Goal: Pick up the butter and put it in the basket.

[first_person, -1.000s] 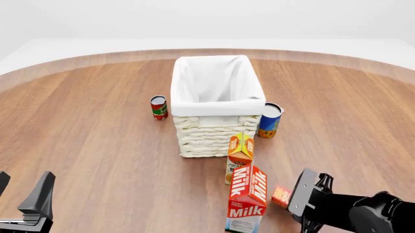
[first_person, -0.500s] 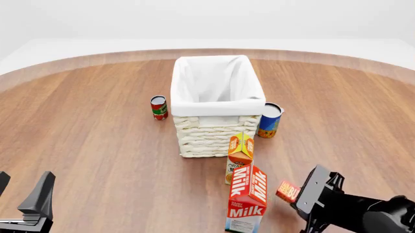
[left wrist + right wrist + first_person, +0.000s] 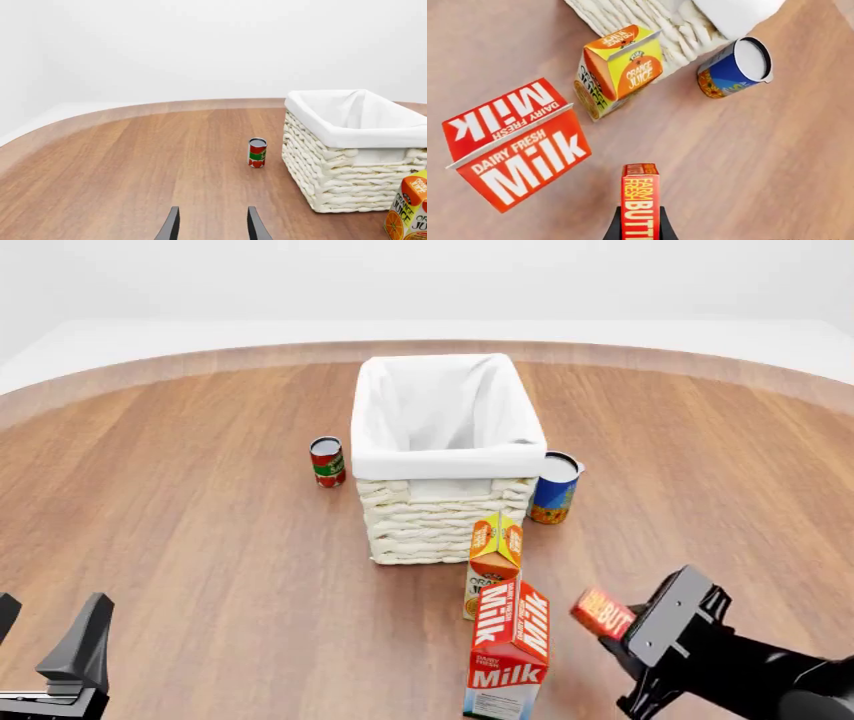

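So the right tool (image 3: 625, 632) has the butter (image 3: 605, 613) clamped between its two dark fingers, a small flat red-orange box with yellow lettering, tilted and lifted clear of the wood-grain table (image 3: 200, 520), just right of the milk carton (image 3: 509, 648). That carton is a tall red gable-top with big white "Milk" print, and the smaller orange-yellow juice carton (image 3: 493, 560) stands right behind it, close to the basket's front wall. The basket (image 3: 441, 510) is chunky cream wicker, rectangular, with a smooth white cloth lining folded over the rim. A blue can (image 3: 554, 488) with a pale lid sits just beside its right front corner, and a little red-and-green can (image 3: 327, 461) stands near its left side. The left tool (image 3: 212, 227) is parked low over bare table at the near left, thin dark fingers spread apart with nothing between them.
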Motion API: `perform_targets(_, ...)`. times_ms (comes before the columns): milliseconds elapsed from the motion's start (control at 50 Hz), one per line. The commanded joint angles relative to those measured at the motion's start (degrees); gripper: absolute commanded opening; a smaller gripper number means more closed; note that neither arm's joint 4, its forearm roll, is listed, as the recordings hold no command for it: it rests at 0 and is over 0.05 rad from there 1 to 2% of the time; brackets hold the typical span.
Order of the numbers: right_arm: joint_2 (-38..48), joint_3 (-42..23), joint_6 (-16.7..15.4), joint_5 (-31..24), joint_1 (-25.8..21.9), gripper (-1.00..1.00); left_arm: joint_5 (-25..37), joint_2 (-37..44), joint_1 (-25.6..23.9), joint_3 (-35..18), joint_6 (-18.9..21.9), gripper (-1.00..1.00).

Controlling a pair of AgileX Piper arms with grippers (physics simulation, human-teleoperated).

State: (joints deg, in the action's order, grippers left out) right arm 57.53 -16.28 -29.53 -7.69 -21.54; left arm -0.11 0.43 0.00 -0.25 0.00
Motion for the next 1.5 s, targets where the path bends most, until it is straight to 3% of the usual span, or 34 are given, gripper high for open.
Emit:
perform_targets(20, -4.9, -1.1, 5.8, 0.0, -0.6, -1.00, 0.0, 0.0, 0.0, 0.0, 0.0, 1.00)
perform_targets(220, -9.2, -0.9, 9.1, -0.7, -1.6, -1.00, 0.0, 0.0, 0.0, 0.0, 0.0, 1.00)
perform_targets(580, -14.3, -4.5, 11.7, -3.9, -3.6, -1.00, 0.0, 0.0, 0.0, 0.0, 0.0, 1.00)
perform_targets(1500, -16.5, -20.5, 10.1, -11.5, -5.4, -1.00, 0.0, 0.0, 0.0, 0.0, 0.0, 1.00)
